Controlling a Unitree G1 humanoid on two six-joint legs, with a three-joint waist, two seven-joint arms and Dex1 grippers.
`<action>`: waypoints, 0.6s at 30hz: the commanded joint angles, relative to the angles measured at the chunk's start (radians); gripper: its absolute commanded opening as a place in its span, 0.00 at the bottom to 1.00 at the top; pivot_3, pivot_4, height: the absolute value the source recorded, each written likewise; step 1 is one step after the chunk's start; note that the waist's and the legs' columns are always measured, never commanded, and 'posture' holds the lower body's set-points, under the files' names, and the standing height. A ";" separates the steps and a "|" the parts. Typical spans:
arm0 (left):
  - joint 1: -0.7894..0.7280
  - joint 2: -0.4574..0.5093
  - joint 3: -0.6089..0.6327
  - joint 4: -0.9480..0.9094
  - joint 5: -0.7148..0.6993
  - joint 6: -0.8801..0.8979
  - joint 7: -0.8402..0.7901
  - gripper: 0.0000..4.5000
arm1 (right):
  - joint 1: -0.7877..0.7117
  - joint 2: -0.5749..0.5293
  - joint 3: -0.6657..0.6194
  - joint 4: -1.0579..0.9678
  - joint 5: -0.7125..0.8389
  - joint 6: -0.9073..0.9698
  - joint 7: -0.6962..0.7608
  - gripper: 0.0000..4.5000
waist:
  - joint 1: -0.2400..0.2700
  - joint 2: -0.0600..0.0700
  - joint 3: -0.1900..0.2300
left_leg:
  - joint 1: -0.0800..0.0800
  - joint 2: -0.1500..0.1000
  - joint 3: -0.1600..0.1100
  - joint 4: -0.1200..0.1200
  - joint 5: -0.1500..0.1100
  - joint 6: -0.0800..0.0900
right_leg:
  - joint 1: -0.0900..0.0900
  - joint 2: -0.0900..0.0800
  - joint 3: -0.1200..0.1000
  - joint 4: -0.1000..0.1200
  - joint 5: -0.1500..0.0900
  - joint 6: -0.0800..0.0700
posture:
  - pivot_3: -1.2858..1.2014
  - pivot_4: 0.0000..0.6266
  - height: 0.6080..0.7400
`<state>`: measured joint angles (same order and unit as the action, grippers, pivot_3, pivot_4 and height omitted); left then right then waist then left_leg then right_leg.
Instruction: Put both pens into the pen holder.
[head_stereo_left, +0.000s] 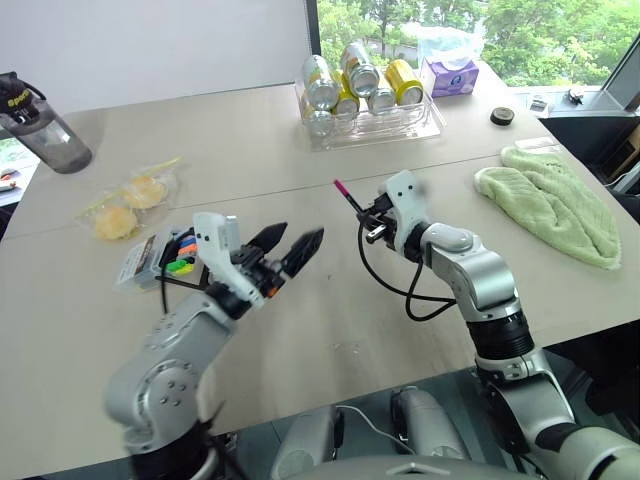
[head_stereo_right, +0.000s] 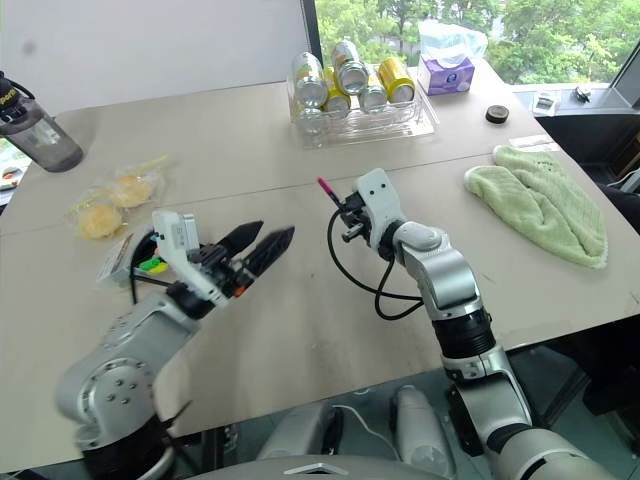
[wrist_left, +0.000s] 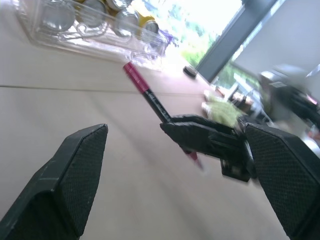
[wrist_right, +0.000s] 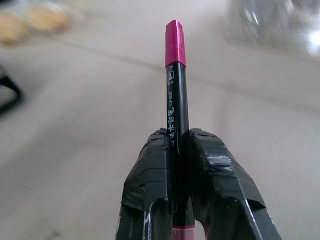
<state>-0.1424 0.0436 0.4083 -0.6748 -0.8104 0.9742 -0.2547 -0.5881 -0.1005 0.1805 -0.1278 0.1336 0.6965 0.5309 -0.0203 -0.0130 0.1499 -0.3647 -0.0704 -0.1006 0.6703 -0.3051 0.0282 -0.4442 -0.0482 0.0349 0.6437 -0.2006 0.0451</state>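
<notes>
Pen (wrist_right: 176, 100) barrel: small white print (unreadable).

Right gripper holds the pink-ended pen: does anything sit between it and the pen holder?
Yes. The open left gripper hangs between the pen, clamped in the right gripper, and the pen holder at the table's left side, partly covering the holder.
</notes>
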 joint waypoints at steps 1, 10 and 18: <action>-0.021 -0.022 0.023 0.009 -0.093 -0.031 0.077 1.00 | 0.029 -0.017 0.026 -0.088 0.054 -0.144 0.095 0.01 | -0.001 0.000 0.000 | 0.000 0.000 0.000 0.000 0.000 0.000 | 0.000 0.000 0.000 0.000 0.000 0.000 | 0.52 0.24 0.99; -0.044 0.036 -0.033 0.026 -0.230 -0.061 0.128 1.00 | 0.077 -0.074 0.080 -0.150 0.141 -0.278 0.260 0.01 | 0.002 0.000 0.000 | 0.000 0.000 0.000 0.001 0.000 0.000 | 0.000 0.000 0.000 0.000 0.000 0.000 | 0.52 0.24 0.99; -0.009 0.100 -0.116 -0.009 -0.284 -0.111 0.118 0.71 | 0.075 -0.110 0.096 -0.153 0.174 -0.292 0.308 0.01 | 0.004 0.000 0.000 | 0.001 0.000 0.000 0.001 0.000 0.000 | 0.000 0.000 0.000 0.000 0.000 0.000 | 0.52 0.24 0.99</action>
<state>-0.1504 0.1300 0.3077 -0.6288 -1.0676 0.8941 -0.1259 -0.5071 -0.2110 0.2741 -0.2324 0.2877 0.4247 0.8284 -0.0159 -0.0131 0.1500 -0.3641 -0.0705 -0.1003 0.6710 -0.3050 0.0280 -0.4437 -0.0479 0.0353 0.6436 -0.2006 0.0451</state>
